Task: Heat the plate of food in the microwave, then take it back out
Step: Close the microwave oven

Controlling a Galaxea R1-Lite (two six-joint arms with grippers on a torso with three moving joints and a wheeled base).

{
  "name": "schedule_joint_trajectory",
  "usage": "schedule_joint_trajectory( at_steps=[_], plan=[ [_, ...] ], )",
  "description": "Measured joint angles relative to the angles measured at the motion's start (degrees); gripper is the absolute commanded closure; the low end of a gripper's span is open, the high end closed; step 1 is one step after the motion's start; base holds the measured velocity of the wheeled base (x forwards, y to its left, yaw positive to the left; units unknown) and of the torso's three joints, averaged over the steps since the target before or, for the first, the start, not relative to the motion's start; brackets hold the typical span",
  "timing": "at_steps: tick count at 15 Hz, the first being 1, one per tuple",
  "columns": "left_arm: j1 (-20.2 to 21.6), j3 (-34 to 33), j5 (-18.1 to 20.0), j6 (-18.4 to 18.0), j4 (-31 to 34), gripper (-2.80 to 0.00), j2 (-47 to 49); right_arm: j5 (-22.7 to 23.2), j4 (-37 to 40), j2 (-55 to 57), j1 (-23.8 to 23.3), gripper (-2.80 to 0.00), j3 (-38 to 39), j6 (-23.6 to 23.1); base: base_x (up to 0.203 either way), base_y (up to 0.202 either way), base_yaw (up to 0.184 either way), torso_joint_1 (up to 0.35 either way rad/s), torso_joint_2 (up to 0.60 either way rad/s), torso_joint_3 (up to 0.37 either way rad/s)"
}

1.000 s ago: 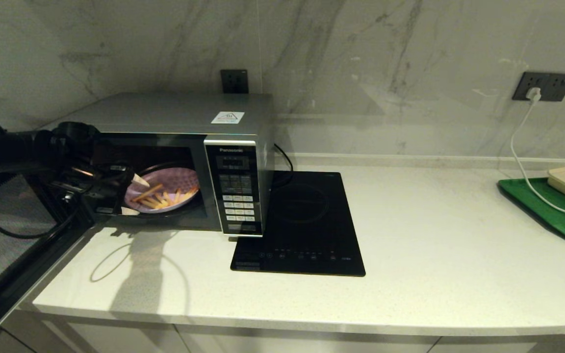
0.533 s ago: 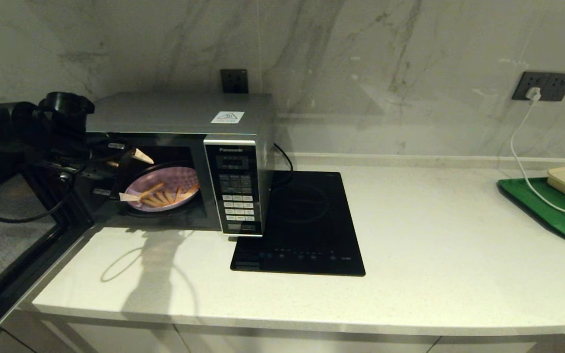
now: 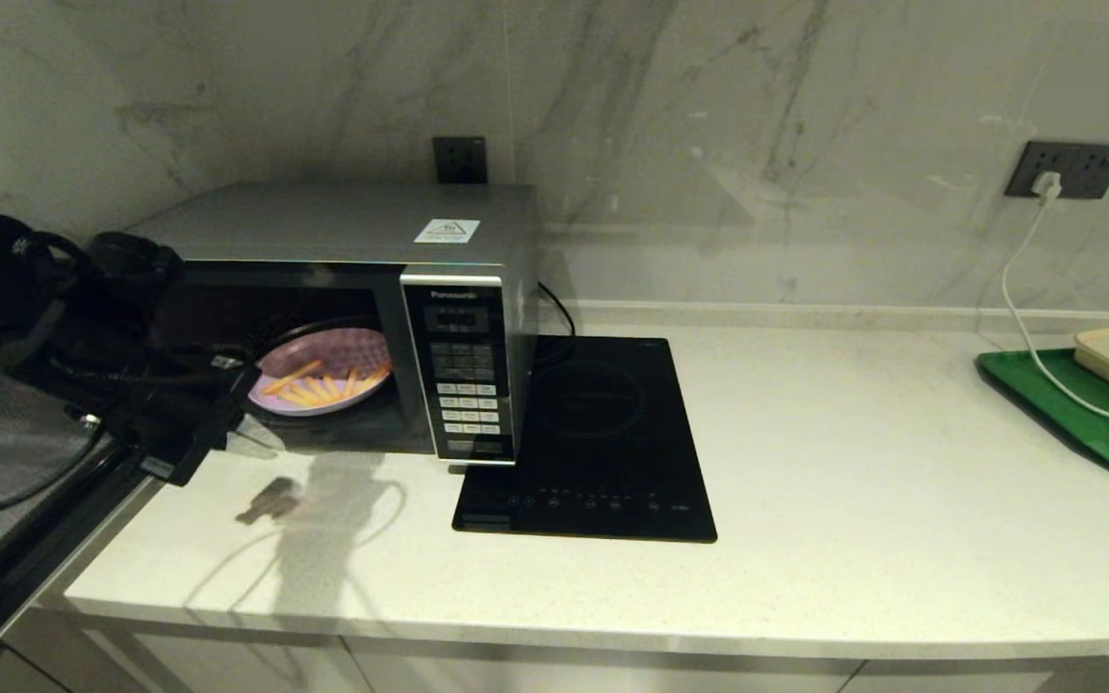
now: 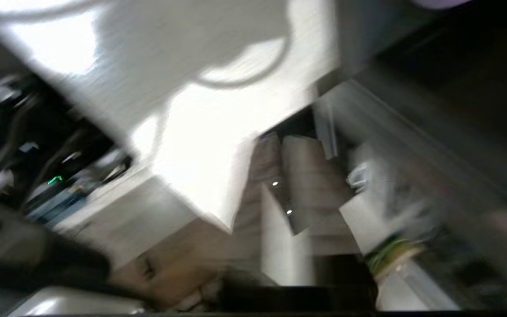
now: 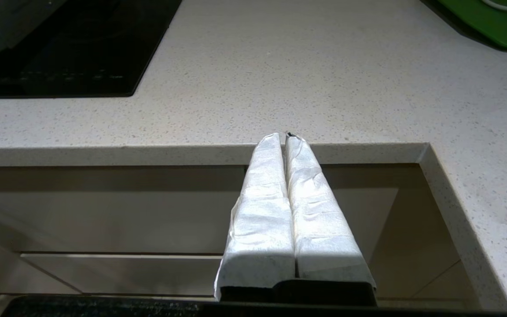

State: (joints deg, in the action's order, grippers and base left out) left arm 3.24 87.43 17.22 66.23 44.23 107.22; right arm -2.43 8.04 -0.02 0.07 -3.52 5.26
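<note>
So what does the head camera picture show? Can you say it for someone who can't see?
The microwave stands open on a pale counter with the plate of food inside it. The left gripper, fingers shut and empty, hangs just outside the opening, in front of the plate. A black hob lies beside the microwave, and a green tray sits far right.

Left arm reaching in from the left edge of the head view, black and cable-draped, wrist angled downward. Left gripper [image 3: 251,438] low, pale fingertips pressed together, nothing between them. Right gripper [image 5: 285,137] seen only by its own wrist camera, parked, two white-wrapped fingers [image 5: 262,207] lying side by side and touching along their length, tips pointing forward, empty.
</note>
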Motion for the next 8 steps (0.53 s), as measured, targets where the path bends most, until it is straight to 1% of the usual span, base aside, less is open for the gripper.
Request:
schedule_joint_trajectory(
  at_steps=[1, 3, 4, 5, 6, 7, 8],
  plan=[
    [0.06, -3.29, -0.21, -0.24, 0.17, 0.00, -1.94, -0.02, 0.00, 0.00, 0.00, 0.00, 0.00, -0.02, 0.000, 0.000, 0.000, 0.000, 0.00, 0.000],
    [0.20, -7.10, -0.69, -0.70, 0.23, 0.00, -6.83, 0.00, 0.00, -0.02, 0.00, 0.00, 0.00, -0.03, 0.000, 0.000, 0.000, 0.000, 0.00, 0.000],
    [0.20, -7.88, -0.78, -1.55, 0.44, 0.00, -9.67, -0.02, -0.02, -0.02, 0.00, 0.00, 0.00, 0.00, 0.000, 0.000, 0.000, 0.000, 0.00, 0.000],
    [0.20, -8.29, -0.90, -3.70, 1.40, 0.00, -13.14, -0.02, -0.02, -0.02, 0.00, 0.00, 0.00, -0.03, 0.000, 0.000, 0.000, 0.000, 0.00, 0.000],
    [0.62, -8.38, -1.33, -7.73, 3.37, 0.00, -16.84, 0.00, 0.00, -0.02, 0.00, 0.00, 0.00, 0.00, 0.000, 0.000, 0.000, 0.000, 0.00, 0.000],
    [2.05, -8.27, -2.27, -13.39, 5.78, 0.00, -20.17, 0.00, 0.00, 0.00, 0.00, 0.00, 0.00, 0.00, 0.000, 0.000, 0.000, 0.000, 0.00, 0.000],
    [5.19, -7.99, -3.78, -20.55, 8.07, 0.00, -23.39, -0.01, 0.00, -0.02, 0.00, 0.00, 0.00, -0.03, 0.000, 0.000, 0.000, 0.000, 0.00, 0.000]
  ],
)
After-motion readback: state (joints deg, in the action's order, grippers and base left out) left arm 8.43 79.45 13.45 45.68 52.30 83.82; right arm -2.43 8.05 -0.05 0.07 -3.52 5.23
